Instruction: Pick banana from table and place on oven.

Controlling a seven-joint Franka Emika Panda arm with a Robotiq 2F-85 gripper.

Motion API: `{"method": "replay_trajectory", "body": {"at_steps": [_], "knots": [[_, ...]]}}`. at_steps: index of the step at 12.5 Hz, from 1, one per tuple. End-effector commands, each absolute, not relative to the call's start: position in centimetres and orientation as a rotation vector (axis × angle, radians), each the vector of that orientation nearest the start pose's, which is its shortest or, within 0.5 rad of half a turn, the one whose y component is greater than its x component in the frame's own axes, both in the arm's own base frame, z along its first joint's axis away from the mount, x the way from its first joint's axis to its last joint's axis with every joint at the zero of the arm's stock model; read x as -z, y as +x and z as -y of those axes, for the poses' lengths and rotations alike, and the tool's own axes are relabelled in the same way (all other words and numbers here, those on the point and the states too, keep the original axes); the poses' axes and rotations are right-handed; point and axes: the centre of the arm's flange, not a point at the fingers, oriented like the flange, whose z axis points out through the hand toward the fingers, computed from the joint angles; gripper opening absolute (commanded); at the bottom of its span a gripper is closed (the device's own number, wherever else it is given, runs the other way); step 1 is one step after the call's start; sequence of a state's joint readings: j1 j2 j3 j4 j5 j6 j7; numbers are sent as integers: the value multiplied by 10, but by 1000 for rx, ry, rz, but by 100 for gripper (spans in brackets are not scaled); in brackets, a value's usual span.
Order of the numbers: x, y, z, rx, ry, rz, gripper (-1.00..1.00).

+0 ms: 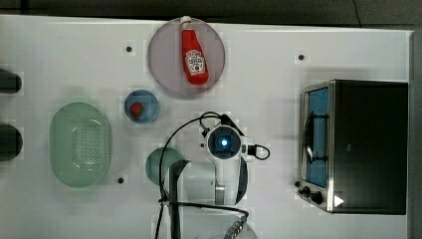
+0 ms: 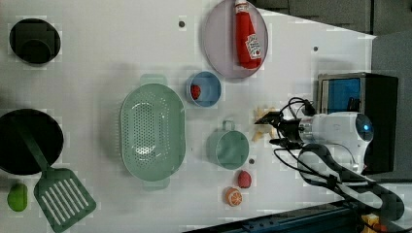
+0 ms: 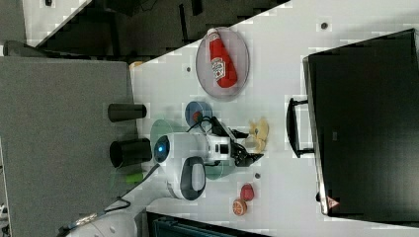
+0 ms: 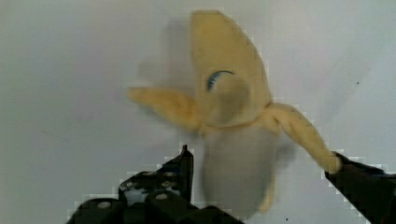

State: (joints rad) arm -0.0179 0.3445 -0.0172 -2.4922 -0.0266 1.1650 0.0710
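A robot lab bench dressed as a mock kitchen is indicated. A white table (image 1: 278, 50) drilled with small dark holes is seen, with a toaster oven (image 1: 356, 147) at one end. Beside the oven, a cabled robot arm (image 1: 226, 149) is mounted. Farther from the oven, toy kitchenware is laid out: a ketchup bottle (image 1: 193, 52), green colander (image 1: 79, 144), spatula (image 2: 60, 194).

dark floor (image 1: 278, 11) beyond white surface; grey panel (image 3: 59, 148) alongside
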Motion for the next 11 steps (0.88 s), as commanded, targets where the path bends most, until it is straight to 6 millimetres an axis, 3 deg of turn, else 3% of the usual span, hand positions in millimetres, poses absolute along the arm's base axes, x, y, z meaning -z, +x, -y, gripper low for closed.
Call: {"method": "replay_trajectory", "body": {"at_steps": [1,6,7,9,11], "knots": [[-160,467,16,-30,-2840,-1386,69],[-160,468,16,-17,-2837,-1384,-48],[-161,470,16,-13,-2836,-1383,-58],[-174,479,17,36,-2822,-1378,-58],[-211,494,17,134,-2795,-1363,-58]]}}
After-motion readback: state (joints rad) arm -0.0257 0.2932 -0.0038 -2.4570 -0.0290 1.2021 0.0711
